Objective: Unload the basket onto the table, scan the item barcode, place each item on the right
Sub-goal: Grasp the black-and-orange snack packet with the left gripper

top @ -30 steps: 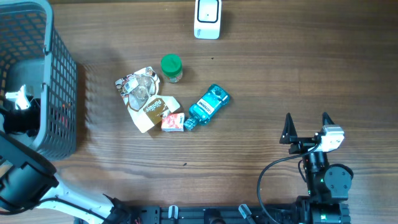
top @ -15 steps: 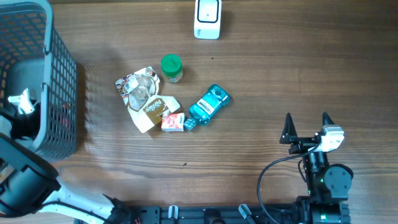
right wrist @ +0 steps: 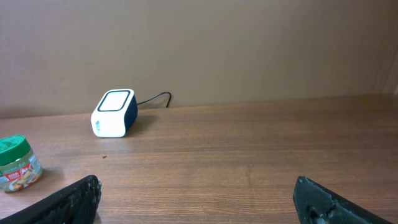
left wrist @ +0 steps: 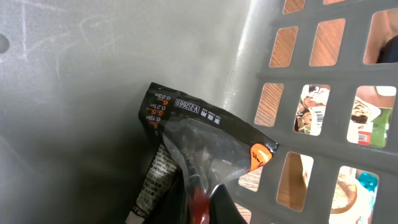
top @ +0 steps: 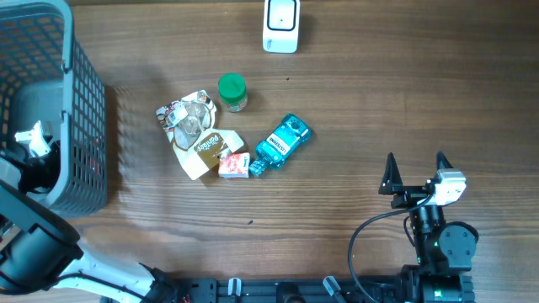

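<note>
In the left wrist view, a black packet with a clear window, white print and an orange sticker lies inside the grey basket, against its lattice wall. My left gripper is shut on the packet's lower end, where a red strip shows between the dark fingers. From overhead, the left arm reaching into the basket shows. The white scanner stands at the table's far edge. My right gripper hovers open and empty at the near right.
A pile sits mid-table: a green-lidded jar, a teal bottle, a crumpled wrapper, a beige packet and a small red-and-white box. The scanner's cable runs back along the wall.
My left gripper has shifted slightly inside the basket, and the basket's right wall has edged a little to the right. The right arm has not moved.
</note>
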